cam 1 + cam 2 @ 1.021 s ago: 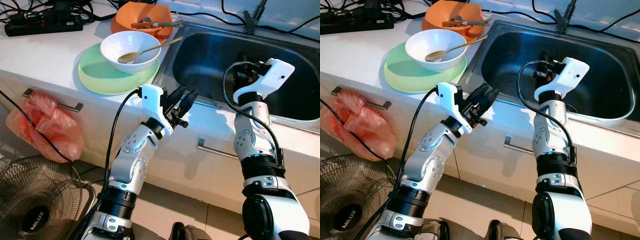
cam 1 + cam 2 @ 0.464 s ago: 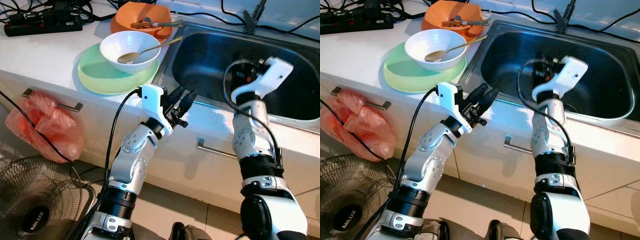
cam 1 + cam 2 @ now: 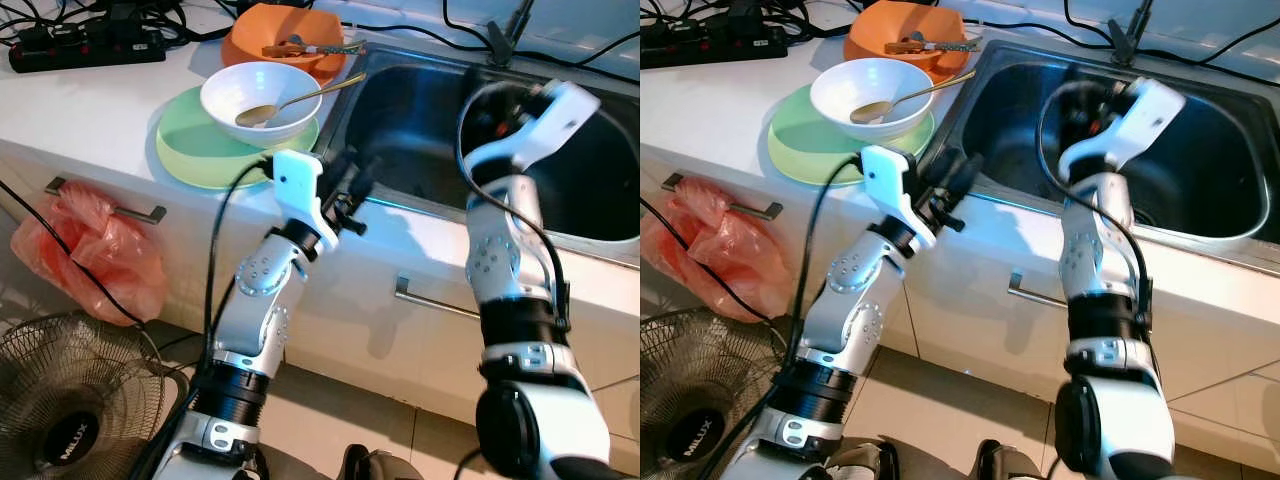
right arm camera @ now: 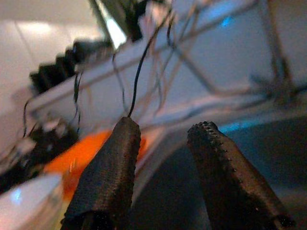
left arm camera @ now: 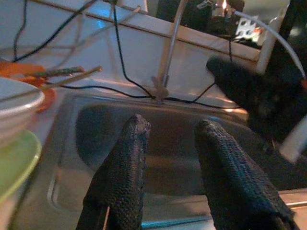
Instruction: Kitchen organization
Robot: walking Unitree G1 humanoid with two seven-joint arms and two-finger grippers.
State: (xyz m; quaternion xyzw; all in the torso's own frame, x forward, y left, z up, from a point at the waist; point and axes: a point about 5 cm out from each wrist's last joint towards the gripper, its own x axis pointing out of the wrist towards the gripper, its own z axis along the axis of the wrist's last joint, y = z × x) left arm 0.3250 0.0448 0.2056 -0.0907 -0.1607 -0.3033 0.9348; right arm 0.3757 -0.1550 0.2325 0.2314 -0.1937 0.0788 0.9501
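Hovering at the front lip of the counter, the left gripper (image 3: 347, 190) has its two black fingers (image 5: 125, 158) apart with nothing between them, pointed over the steel sink (image 3: 420, 120). Just beside it, on the side away from the sink, sits the white bowl (image 3: 262, 98) with a spoon (image 3: 290, 100) leaning in it, stacked on a green plate (image 3: 200, 150). Beyond those lies an orange bowl (image 3: 285, 35) holding what looks like more cutlery. The right gripper (image 4: 158, 177) is raised above the basin, fingers also spread and empty, aimed back toward the dishes.

The dishes to be sorted are still on the counter, none yet grasped, so I judge the task to be at its approach stage.

The main risk is the spoon: its handle overhangs the bowl rim toward the sink, and a finger brushing it could flip it out or tip the bowl. The bowl rests loose on the plate, so a sideways nudge could slide both toward the counter edge. Cables (image 3: 470, 30) trail along the back of the sink, and the power strip (image 3: 85, 45) lies on the counter beyond the dishes. A wide swing by either arm could snag them. With both grippers working close to the basin, they might also knock together.
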